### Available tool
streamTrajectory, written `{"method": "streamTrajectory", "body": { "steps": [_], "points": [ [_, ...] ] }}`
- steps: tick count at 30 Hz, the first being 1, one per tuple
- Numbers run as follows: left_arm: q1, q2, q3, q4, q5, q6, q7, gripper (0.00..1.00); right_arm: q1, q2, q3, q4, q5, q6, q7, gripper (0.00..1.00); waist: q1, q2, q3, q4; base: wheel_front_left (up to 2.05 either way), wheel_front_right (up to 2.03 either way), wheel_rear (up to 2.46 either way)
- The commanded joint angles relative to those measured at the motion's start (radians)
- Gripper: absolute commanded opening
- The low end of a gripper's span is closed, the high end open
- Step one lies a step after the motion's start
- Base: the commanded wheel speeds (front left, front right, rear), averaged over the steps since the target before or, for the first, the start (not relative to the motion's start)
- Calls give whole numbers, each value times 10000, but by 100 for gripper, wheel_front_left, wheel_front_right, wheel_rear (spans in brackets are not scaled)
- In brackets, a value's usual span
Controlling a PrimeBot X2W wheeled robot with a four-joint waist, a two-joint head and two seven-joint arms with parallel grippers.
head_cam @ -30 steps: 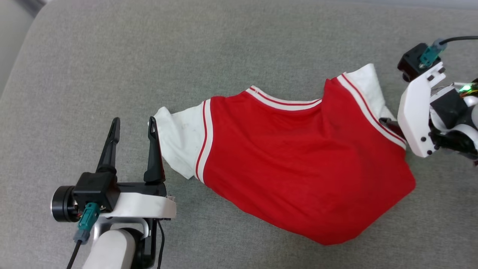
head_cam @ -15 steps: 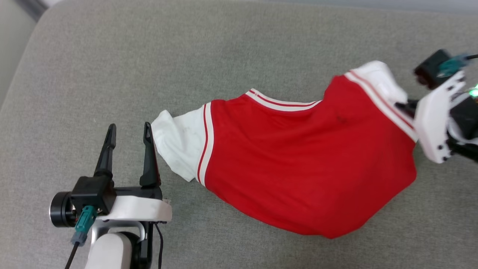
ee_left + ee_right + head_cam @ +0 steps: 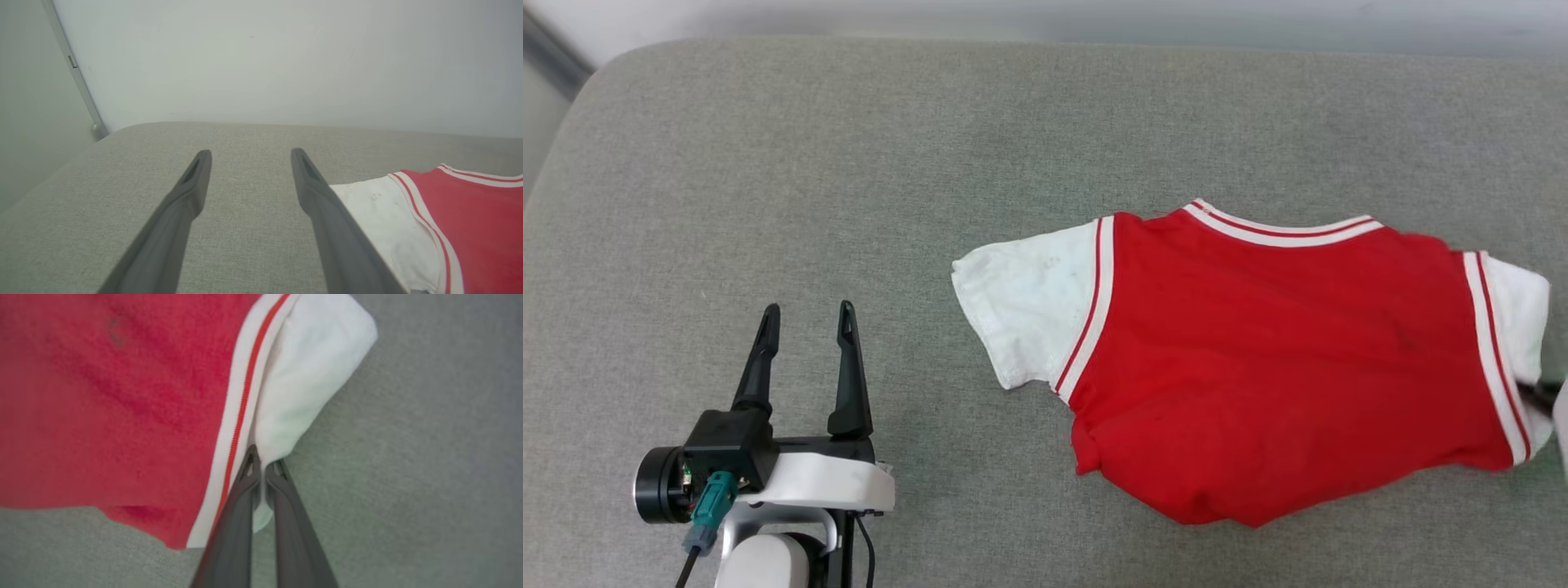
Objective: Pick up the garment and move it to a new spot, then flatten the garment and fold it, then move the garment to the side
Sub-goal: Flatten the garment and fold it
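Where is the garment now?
In the head view the garment lies on the right half of the grey cushion, apart from the open left gripper; the right gripper pinches its white sleeve there.

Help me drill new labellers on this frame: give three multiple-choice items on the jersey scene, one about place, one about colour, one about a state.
1. Where is the red jersey T-shirt relative to the left gripper?
A. To its right, apart
B. Between its fingers
C. Beneath it
2. What colour are the jersey's sleeves?
A. Black
B. White
C. Grey
3. How is the right gripper?
A. Wide open
B. Shut on nothing
C. Shut on a white sleeve
Answers: 1 A, bare grey cushion separates them; 2 B, both sleeves show white; 3 C, its fingers pinch the sleeve's edge.
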Motion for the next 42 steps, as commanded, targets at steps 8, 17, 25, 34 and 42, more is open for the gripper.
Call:
{"method": "streamTrajectory", "body": {
  "steps": [8, 17, 25, 34, 42],
  "points": [
    [-18, 76, 489, 491, 312, -349, -26, 100, 802, 1158, -2082, 233, -1530, -5, -2713, 100, 0, 0, -807, -425, 0, 0, 0],
    [-1309, 737, 526, 1145, 582, -894, -26, 100, 1852, 3159, -5926, -631, -4656, -5, -5599, 100, 0, 0, -1055, -882, 0, 0, 0],
    [-3401, 1521, -21, 2445, 396, -1426, 911, 100, 3471, 5860, -8775, -3088, -7373, -5, -6682, 100, 0, 0, -885, -1118, 0, 0, 0],
    [-5973, 2949, -2372, 3341, -1274, -1624, 4616, 100, 4372, 7344, -9253, -4694, -8458, -6, -6984, 100, 0, 0, -372, -1295, 0, 0, 0],
    [-7953, 4505, -4881, 3611, -5094, -1631, 8954, 100, 4112, 7517, -9114, -4958, -8703, -5, -7019, 100, 0, 0, 237, -1527, 0, 0, 0]
  ]
}}
